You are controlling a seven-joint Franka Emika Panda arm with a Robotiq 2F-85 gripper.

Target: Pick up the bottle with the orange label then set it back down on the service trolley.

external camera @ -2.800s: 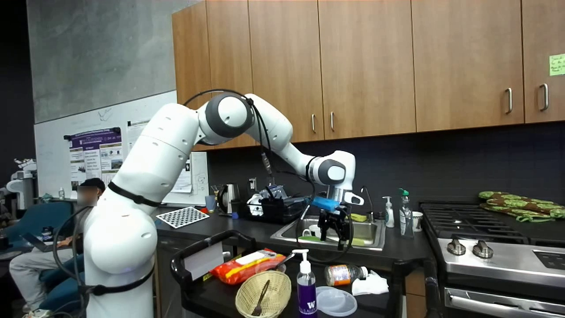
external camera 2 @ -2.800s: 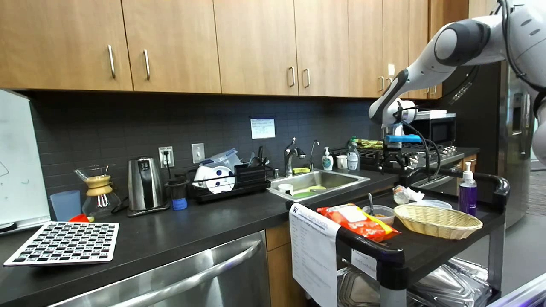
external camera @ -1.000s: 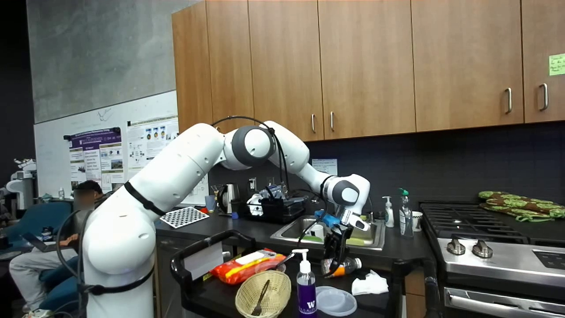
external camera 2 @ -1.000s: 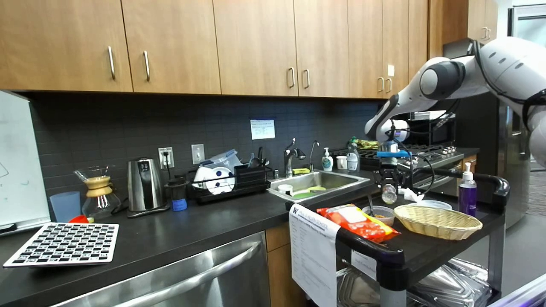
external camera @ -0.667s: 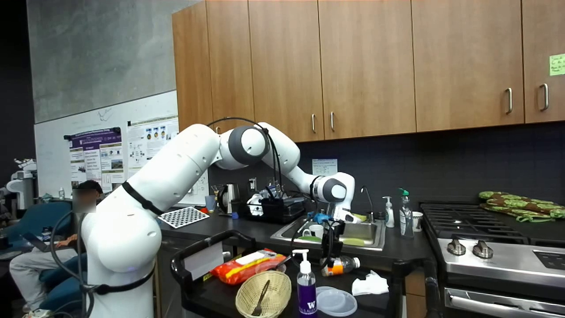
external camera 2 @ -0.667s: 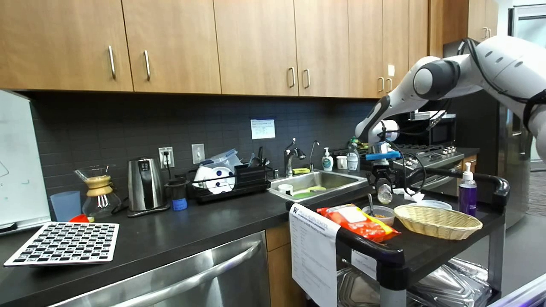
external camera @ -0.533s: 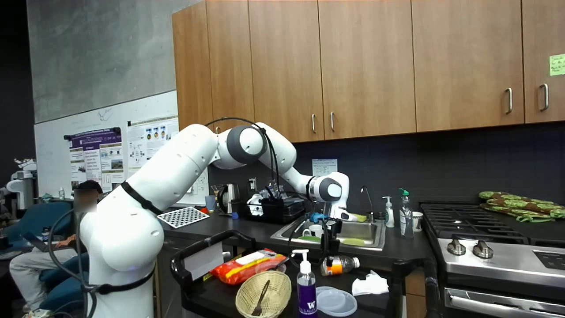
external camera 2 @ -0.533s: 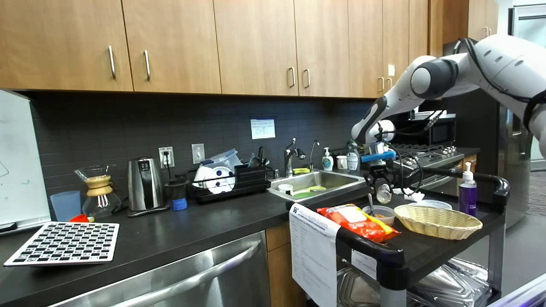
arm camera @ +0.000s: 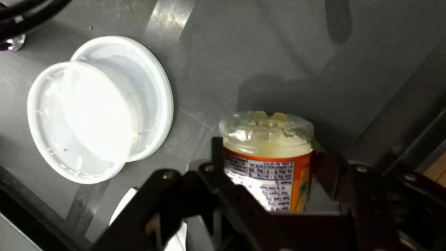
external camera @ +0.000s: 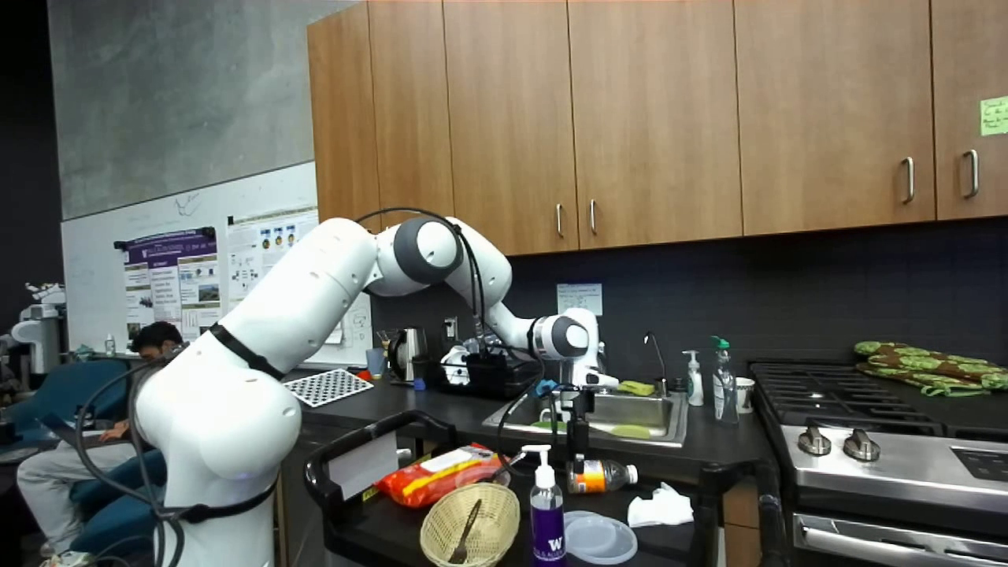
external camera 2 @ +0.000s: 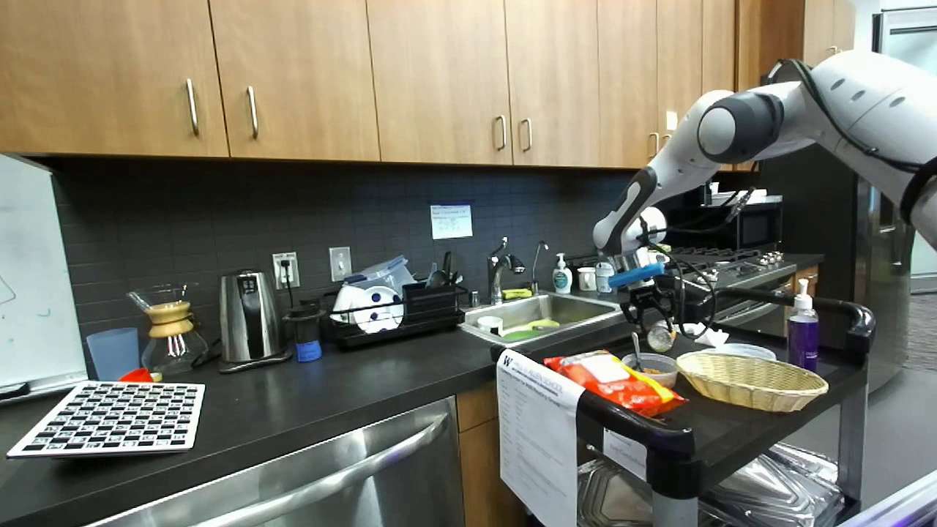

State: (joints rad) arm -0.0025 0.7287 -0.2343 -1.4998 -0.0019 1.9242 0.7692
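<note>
Trolley (arm camera: 209, 69): below the jaws; meant as the set-down surface.
Gripper (arm camera: 266, 146): spread part-way, clamped from both sides, presumably to stop rolling.
Bottle (external camera: 600, 476): held near its base between the jaws, sideways; raised or resting, unclear.
Lids (arm camera: 101, 108): beside the jaws, apart; best avoided at set-down.

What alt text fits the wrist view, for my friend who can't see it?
A dark gripper holds a clear bottle with an orange label. To its left in the picture, two round, translucent plastic lids overlap on the dark service trolley.
</note>
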